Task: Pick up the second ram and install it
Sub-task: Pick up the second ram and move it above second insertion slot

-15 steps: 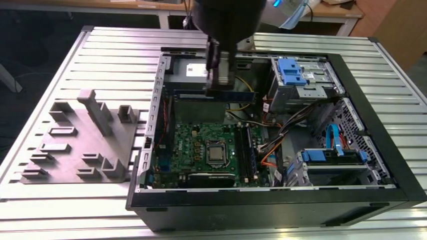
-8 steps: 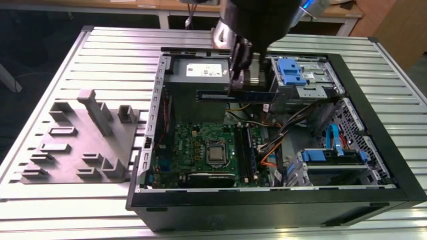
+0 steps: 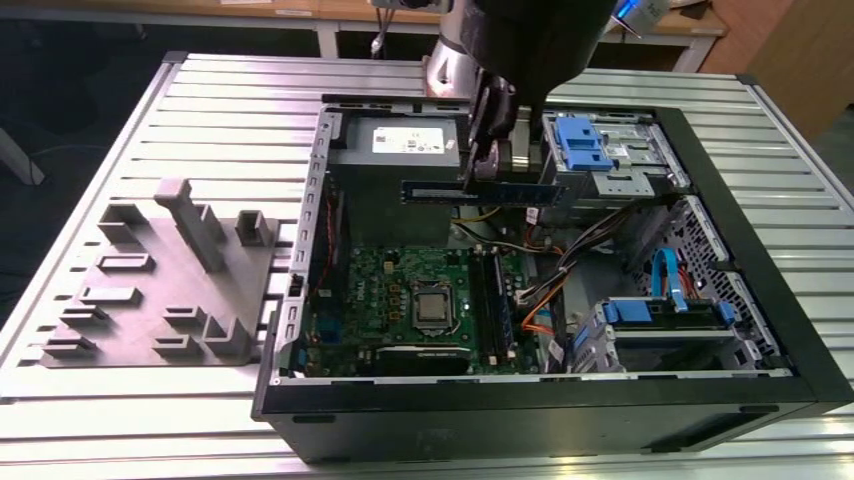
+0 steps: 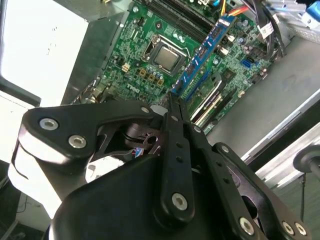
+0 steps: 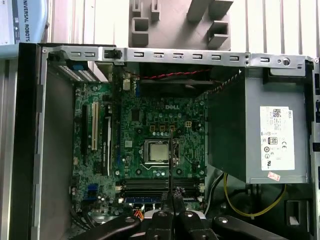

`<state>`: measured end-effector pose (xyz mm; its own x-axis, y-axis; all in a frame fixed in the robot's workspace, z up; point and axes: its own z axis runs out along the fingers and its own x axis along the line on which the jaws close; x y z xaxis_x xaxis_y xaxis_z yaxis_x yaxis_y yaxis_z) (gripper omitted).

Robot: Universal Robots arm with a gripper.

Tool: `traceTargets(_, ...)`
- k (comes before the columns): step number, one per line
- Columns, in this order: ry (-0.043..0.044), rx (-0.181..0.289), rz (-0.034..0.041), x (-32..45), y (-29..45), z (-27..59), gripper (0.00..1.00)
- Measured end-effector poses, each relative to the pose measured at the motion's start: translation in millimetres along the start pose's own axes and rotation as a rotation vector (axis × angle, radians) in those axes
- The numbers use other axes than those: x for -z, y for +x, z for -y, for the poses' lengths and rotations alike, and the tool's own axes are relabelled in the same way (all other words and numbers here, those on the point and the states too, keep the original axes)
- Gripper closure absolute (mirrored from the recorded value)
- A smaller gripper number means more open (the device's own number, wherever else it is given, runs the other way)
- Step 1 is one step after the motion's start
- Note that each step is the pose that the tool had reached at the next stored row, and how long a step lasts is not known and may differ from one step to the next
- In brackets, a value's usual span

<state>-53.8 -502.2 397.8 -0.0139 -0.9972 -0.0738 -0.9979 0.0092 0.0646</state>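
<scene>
The second ram (image 3: pixel 441 191) is a thin dark blue stick held level above the open computer case, in front of the grey power-supply box (image 3: pixel 400 145). My gripper (image 3: pixel 491 185) comes down from above and is shut on the stick near its middle. In the second wrist view the ram (image 4: pixel 202 55) runs away from the fingertips (image 4: pixel 172 102) over the green motherboard (image 4: pixel 150 30). In the first wrist view it shows edge-on as a thin dark line (image 5: pixel 171 160) above the long black memory slots (image 5: pixel 150 186).
The black case (image 3: pixel 747 260) lies open on a slatted metal table (image 3: pixel 200 120). Inside are the motherboard (image 3: pixel 387 295), the processor (image 3: pixel 431 308), memory slots (image 3: pixel 483 300), loose cables (image 3: pixel 561 290) and blue drive brackets (image 3: pixel 585 145). A grey parts fixture (image 3: pixel 160 280) sits at the exterior view's left.
</scene>
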Motion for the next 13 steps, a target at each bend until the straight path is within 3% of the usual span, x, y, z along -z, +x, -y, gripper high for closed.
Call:
traceTargets(4,0.0127,0.003,0.0136,-2.7,0.2,-0.1,0.92)
traceTargets(13,0.0142,0.006,0.0099,-18.0,1.4,0.6,0.92)
